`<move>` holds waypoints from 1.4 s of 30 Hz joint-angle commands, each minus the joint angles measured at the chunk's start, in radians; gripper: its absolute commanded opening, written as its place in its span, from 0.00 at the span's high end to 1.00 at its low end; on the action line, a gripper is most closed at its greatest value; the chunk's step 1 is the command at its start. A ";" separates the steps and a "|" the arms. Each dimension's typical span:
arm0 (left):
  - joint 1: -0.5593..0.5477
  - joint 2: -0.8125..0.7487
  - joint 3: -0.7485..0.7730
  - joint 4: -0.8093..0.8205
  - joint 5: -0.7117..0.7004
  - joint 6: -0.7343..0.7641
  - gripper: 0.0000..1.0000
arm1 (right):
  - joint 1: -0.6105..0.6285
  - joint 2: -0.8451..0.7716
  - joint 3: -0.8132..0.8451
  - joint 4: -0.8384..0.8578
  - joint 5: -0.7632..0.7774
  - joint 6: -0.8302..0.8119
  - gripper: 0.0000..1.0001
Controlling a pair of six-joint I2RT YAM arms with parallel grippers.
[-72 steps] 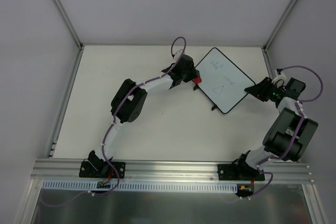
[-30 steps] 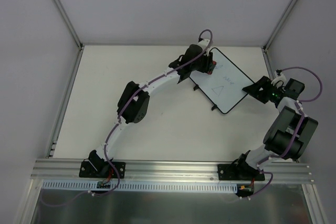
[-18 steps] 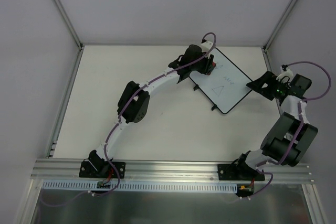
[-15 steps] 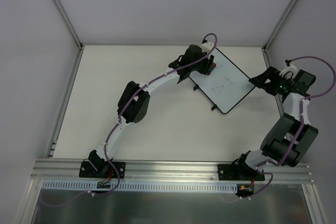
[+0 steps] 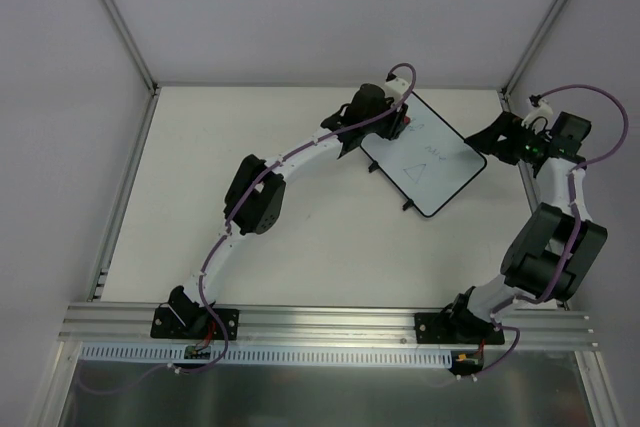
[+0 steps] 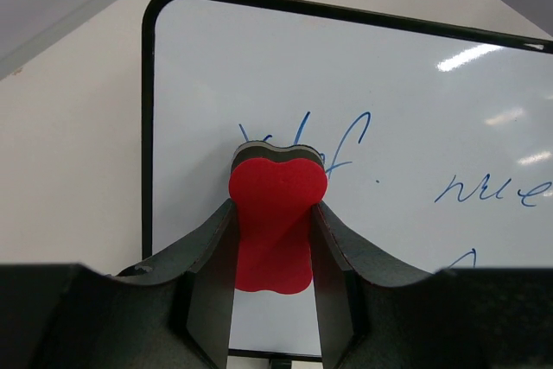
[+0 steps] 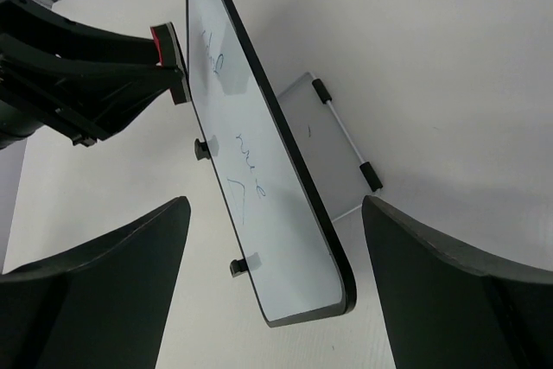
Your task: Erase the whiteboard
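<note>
Right gripper [image 5: 488, 139] had backed off the whiteboard's [image 5: 432, 162] right corner, jaws wide apart, with the board propped up at a tilt on the bench [image 5: 200, 167] just in front of them. Left gripper [image 6: 272, 239] had its jaws clamped on the red eraser [image 6: 276, 205], sitting over blue scrawl I couldn't read.

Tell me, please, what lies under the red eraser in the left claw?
Under the red eraser, shut in the left claw, lies the whiteboard with blue writing. The strokes run up to the eraser; whatever is written directly beneath it is covered.
</note>
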 commanded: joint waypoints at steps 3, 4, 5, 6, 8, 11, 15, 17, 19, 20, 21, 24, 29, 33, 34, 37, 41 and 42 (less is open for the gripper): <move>0.005 0.028 0.072 0.072 -0.054 0.024 0.91 | 0.033 0.040 0.070 -0.030 -0.028 -0.029 0.17; 0.008 0.034 0.075 0.080 -0.052 0.022 0.91 | 0.036 0.044 0.073 -0.032 -0.027 -0.031 0.18; 0.009 0.040 0.079 0.086 -0.055 0.016 0.91 | 0.039 0.054 0.073 -0.030 -0.027 -0.034 0.18; 0.014 0.043 0.082 0.098 -0.055 0.016 0.91 | 0.042 0.058 0.077 -0.032 -0.025 -0.037 0.19; 0.018 0.054 0.092 0.108 -0.049 0.016 0.90 | 0.045 0.072 0.075 -0.035 -0.025 -0.041 0.21; 0.020 0.063 0.095 0.123 -0.029 0.018 0.90 | 0.048 0.087 0.078 -0.034 -0.027 -0.046 0.23; 0.020 0.077 0.101 0.140 -0.015 0.013 0.87 | 0.061 0.113 0.086 -0.044 -0.033 -0.060 0.28; 0.022 0.083 0.102 0.154 -0.017 -0.005 0.87 | 0.064 0.121 0.089 -0.052 -0.033 -0.071 0.33; 0.021 0.091 0.104 0.164 -0.015 -0.016 0.87 | 0.065 0.127 0.087 -0.050 -0.034 -0.074 0.43; 0.022 0.092 0.105 0.175 -0.008 -0.022 0.87 | 0.064 0.130 0.087 -0.050 -0.034 -0.075 0.45; 0.020 0.094 0.105 0.180 -0.006 -0.025 0.87 | 0.064 0.133 0.090 -0.050 -0.034 -0.075 0.48; 0.021 0.100 0.105 0.192 0.008 -0.031 0.87 | 0.064 0.141 0.092 -0.049 -0.036 -0.078 0.53; 0.020 0.118 0.110 0.200 0.026 -0.039 0.87 | 0.064 0.158 0.090 -0.049 -0.037 -0.084 0.65; 0.020 0.138 0.127 0.201 0.061 -0.056 0.87 | 0.064 0.163 0.084 -0.050 -0.039 -0.094 0.76; 0.018 0.143 0.136 0.201 0.087 -0.064 0.87 | 0.064 0.163 0.080 -0.050 -0.039 -0.097 0.78; 0.006 0.151 0.139 0.200 0.123 -0.074 0.87 | 0.064 0.164 0.078 -0.052 -0.042 -0.103 0.84; -0.017 0.144 0.128 0.200 0.184 -0.084 0.87 | 0.064 0.167 0.075 -0.053 -0.042 -0.115 0.89; -0.023 0.144 0.124 0.200 0.189 -0.085 0.87 | 0.064 0.169 0.070 -0.052 -0.045 -0.118 0.89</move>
